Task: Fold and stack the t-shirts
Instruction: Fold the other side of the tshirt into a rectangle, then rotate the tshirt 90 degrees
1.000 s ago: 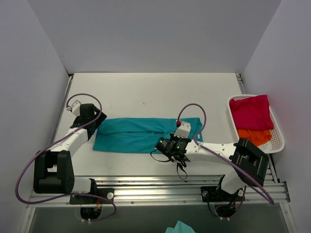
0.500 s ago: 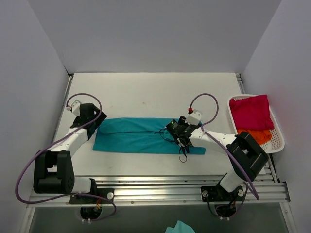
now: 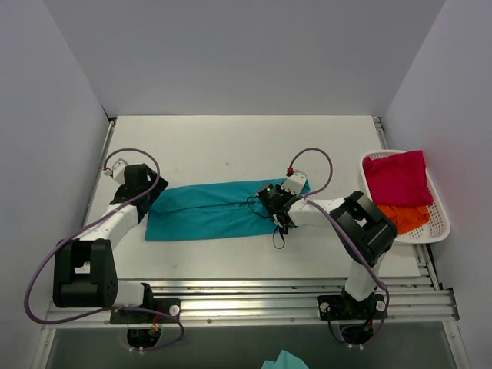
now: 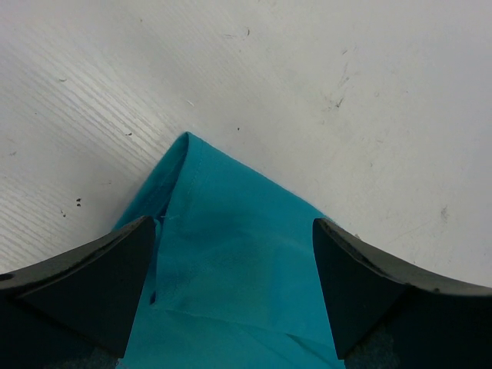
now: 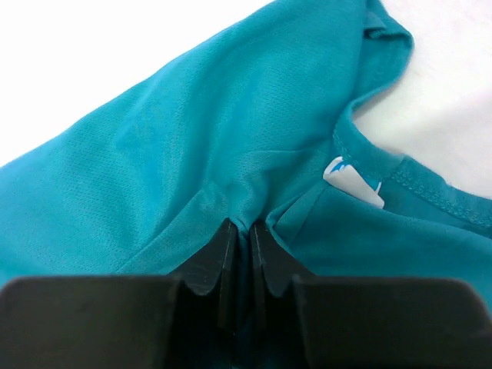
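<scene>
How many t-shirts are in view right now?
3. The teal t-shirt lies on the table, pinched by the right gripper; the crimson t-shirt and the orange t-shirt sit in the basket. Others could be hidden under them.

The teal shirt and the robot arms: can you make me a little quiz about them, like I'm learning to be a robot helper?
1. True or false: the right gripper is pinching the teal shirt near its collar.
2. Where is the orange shirt? A: under the teal shirt. B: in the white basket with the red shirt. C: in the right gripper.
3. Fill the gap: the left gripper sits over a corner of the teal shirt with its fingers wide ____.
Key: 1 true; 2 B; 3 open.
</scene>
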Motion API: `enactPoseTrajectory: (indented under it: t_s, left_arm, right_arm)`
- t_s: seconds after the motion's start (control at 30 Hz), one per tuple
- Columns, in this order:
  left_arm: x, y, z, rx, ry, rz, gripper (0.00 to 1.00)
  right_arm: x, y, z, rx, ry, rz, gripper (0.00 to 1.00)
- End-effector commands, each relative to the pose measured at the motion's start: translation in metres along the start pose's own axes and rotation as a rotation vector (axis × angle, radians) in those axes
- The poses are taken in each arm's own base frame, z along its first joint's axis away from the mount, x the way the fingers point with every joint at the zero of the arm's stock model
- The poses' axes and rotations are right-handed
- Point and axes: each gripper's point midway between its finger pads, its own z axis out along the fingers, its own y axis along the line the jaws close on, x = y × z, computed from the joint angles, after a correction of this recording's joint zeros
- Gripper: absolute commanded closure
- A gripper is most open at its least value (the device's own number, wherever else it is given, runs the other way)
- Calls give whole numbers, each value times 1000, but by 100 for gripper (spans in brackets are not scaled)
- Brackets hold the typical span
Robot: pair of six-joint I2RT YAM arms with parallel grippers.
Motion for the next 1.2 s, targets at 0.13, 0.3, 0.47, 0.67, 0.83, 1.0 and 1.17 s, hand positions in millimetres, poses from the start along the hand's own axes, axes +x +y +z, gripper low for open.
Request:
enactPoseTrajectory:
  t_s: [0.13, 0.3, 0.47, 0.67, 0.83, 1.0, 1.17]
  left_arm:
    - [-13, -10, -7, 59, -36, -9, 8]
    - [-12, -6, -7, 49, -39, -11, 8]
    - [-10, -5, -8, 47, -37, -14, 8]
    - [-13, -4, -8, 42, -48, -20, 8]
    - [-16, -4, -10, 42, -59, -23, 8]
    - [-20, -4, -10, 35, -73, -23, 8]
    - [-21, -4, -9, 30, -75, -21, 8]
  right_arm:
    - [54, 16, 25, -55, 238, -55, 100]
    - [19, 50, 44, -62, 196, -33, 100]
    - [-34, 110, 67, -117, 142, 8, 100]
    - [-76, 160, 125, -117, 82, -21, 100]
    - [-135, 217, 171, -268, -16, 49, 100]
    - [-182, 250, 178, -480, -144, 139, 0]
    - [-229, 259, 151, -583, -286, 103, 0]
